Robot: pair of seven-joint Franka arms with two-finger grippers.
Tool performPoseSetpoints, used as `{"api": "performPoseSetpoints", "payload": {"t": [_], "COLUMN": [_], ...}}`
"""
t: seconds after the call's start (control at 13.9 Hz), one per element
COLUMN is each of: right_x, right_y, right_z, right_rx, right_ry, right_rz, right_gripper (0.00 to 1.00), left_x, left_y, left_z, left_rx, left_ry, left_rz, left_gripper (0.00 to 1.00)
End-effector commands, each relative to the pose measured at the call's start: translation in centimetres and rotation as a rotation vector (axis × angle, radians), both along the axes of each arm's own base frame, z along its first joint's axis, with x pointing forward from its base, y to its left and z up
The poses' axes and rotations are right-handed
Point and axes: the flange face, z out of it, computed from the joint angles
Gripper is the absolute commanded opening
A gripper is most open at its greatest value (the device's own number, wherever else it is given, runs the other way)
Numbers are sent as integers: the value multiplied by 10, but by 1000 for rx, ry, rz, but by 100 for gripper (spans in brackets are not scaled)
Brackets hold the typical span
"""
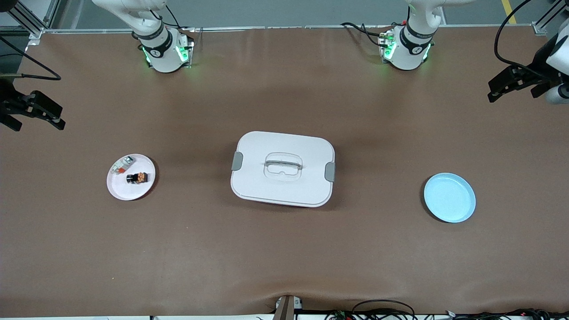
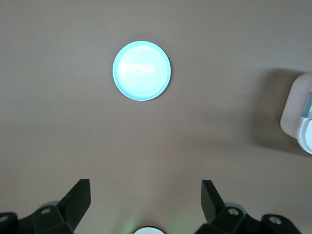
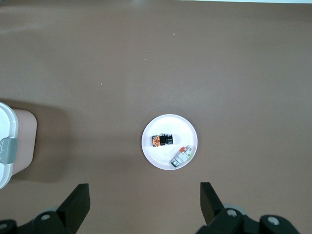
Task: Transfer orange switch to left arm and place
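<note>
My right claw (image 1: 33,111) hangs wide and empty over the surface's edge at the right arm's end; the left claw (image 1: 511,84), equally wide, waits over the opposite edge. The orange switch (image 1: 136,178) sits on a white plate (image 1: 120,189) touching-close to a white-grey piece (image 1: 123,165), so I risk pinching the wrong part, or clipping the box (image 1: 282,169) mid-surface during handover toward the blue plate (image 1: 449,198).

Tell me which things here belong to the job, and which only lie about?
Job: orange switch on the white plate; box to avoid; blue plate; left claw and right claw, both open.
Lying about: white-grey piece on the same plate.
</note>
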Motion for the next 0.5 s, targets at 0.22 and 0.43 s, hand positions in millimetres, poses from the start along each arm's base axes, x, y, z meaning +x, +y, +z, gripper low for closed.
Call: {"api": "performPoseSetpoints", "payload": {"t": [0.22, 0.43], "right_x": [0, 0], "right_y": [-3, -5], "right_z": [4, 3], "right_rx": [-9, -12], "right_ry": [3, 6], "right_rz": [-11, -14], "right_gripper": [100, 100], "left_x": [3, 3], "left_y": [0, 0], "left_z": [5, 14], "left_rx": [6, -40], "left_ry": [-11, -27], "left_rz": [-10, -7], "left_gripper": [100, 100]}}
